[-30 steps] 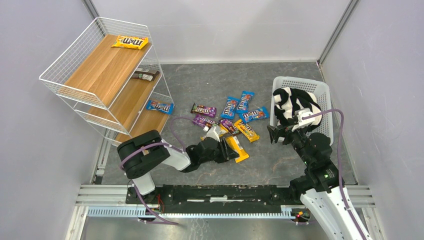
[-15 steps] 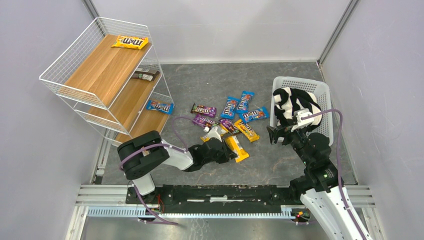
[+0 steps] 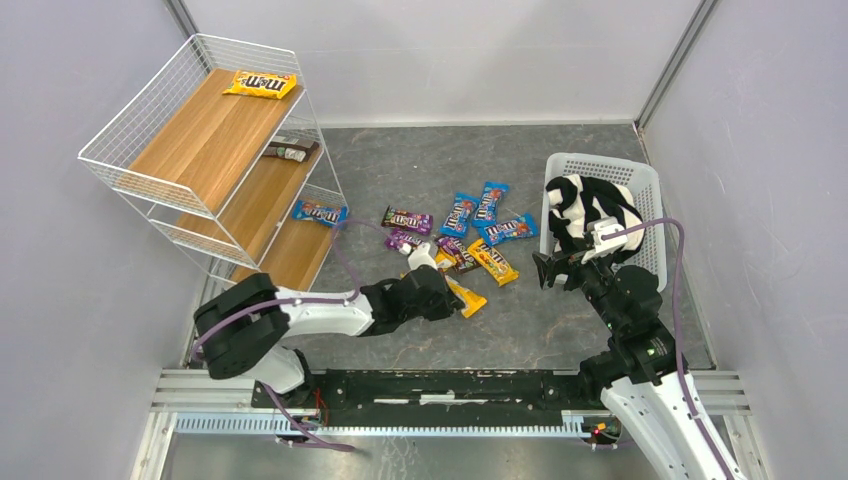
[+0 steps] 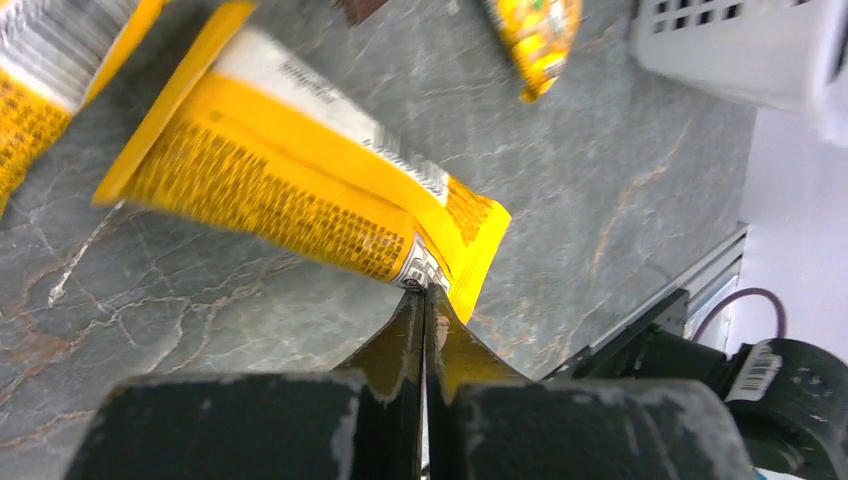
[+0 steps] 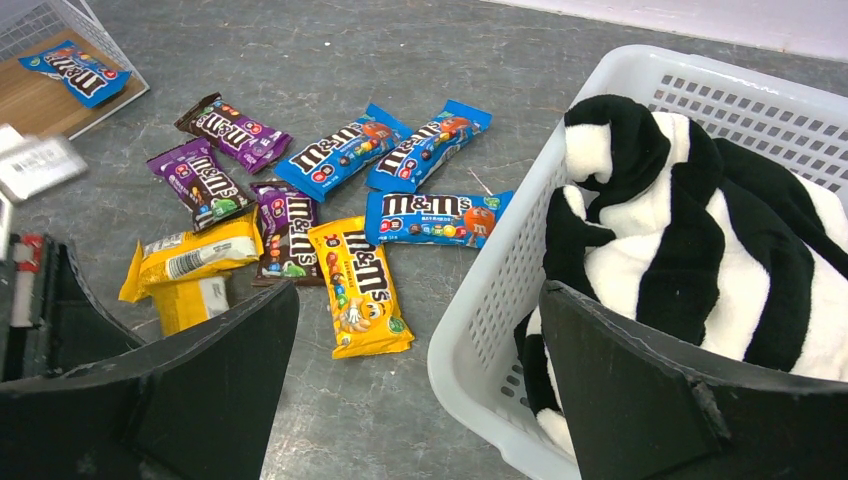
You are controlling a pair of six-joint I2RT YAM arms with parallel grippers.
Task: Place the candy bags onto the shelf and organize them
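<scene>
The shelf [image 3: 215, 140] stands at the far left, with a yellow candy bag [image 3: 260, 83] on its top board, a dark one [image 3: 290, 150] on the middle board and a blue one [image 3: 320, 212] on the bottom board. Several more blue, purple and yellow candy bags [image 3: 465, 230] lie loose on the floor mid-table and also show in the right wrist view [image 5: 358, 285]. My left gripper [image 3: 452, 298] is low by the pile, shut on the end seam of a yellow candy bag [image 4: 300, 195]. My right gripper [image 5: 418, 300] is open and empty, raised beside the basket.
A white lattice basket [image 3: 645, 185] holding a black-and-white striped cloth [image 3: 590, 210] stands at the right, its near corner under my right gripper. Grey walls close in on both sides. The arm bases and rail run along the near edge.
My left arm has swung left and stretched out, dragging the yellow candy bag a little left and away from the rail. The right arm has not moved.
</scene>
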